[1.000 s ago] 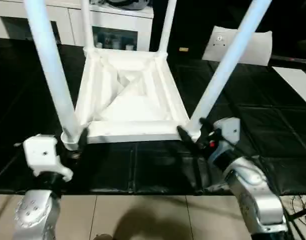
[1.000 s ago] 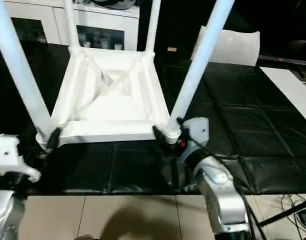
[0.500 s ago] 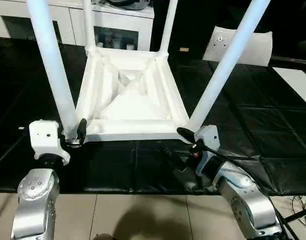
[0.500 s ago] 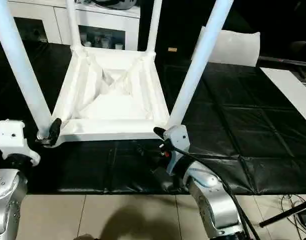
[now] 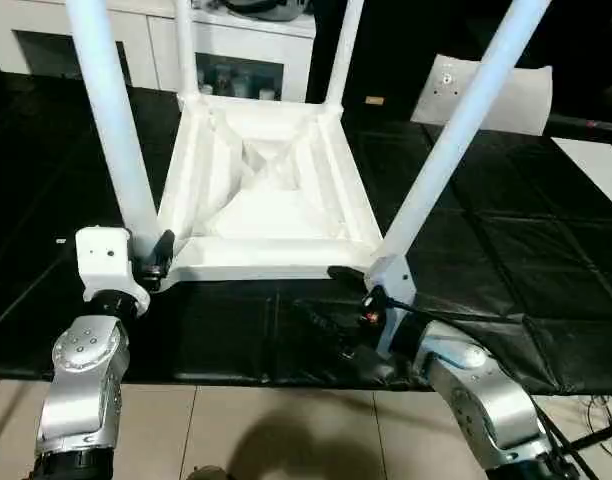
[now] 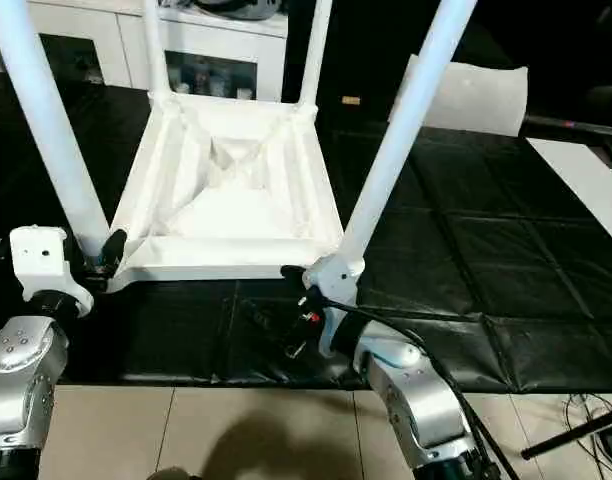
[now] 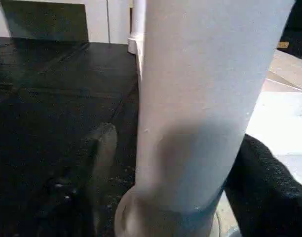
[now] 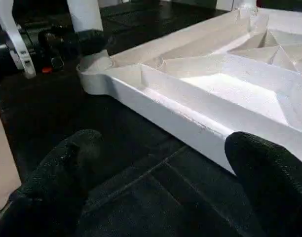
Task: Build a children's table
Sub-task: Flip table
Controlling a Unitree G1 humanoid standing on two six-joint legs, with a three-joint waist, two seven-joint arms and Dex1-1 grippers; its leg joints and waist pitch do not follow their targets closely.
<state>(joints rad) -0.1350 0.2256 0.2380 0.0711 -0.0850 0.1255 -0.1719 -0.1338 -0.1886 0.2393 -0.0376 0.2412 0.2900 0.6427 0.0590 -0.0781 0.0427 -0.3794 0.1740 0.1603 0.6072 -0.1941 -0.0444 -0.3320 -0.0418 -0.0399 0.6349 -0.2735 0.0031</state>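
Nearest, two silver forearms reach in from the near edge of the black padded mat (image 5: pixel 506 250). Left gripper (image 5: pixel 151 268): white block housing, black fingers straddling the foot of the near-left leg (image 5: pixel 111 120) where it enters its corner socket. In the left wrist view one finger (image 7: pixel 262 192) sits against the tube, the other (image 7: pixel 99 163) stands just off it, so the grip looks loose; whether it truly pinches I cannot tell. Right gripper (image 5: pixel 338 300): wrist turned inward, black textured fingers spread wide, hovering over bare mat just in front of the tabletop's near rim, touching nothing. A small red light shows on its housing.

Tabletop (image 5: pixel 266 200): white moulded plastic, square, lying underside up at the middle of the mat, rimmed, with diagonal ribs meeting at the centre. Four smooth white tubular legs stand up from its round corner sockets; the near-right leg (image 5: pixel 456 130) leans outward.

Toward the mat's far right corner, a flat white panel (image 5: pixel 491 92). Beyond the far edge, white cabinets (image 5: pixel 136 40). No readable writing anywhere.
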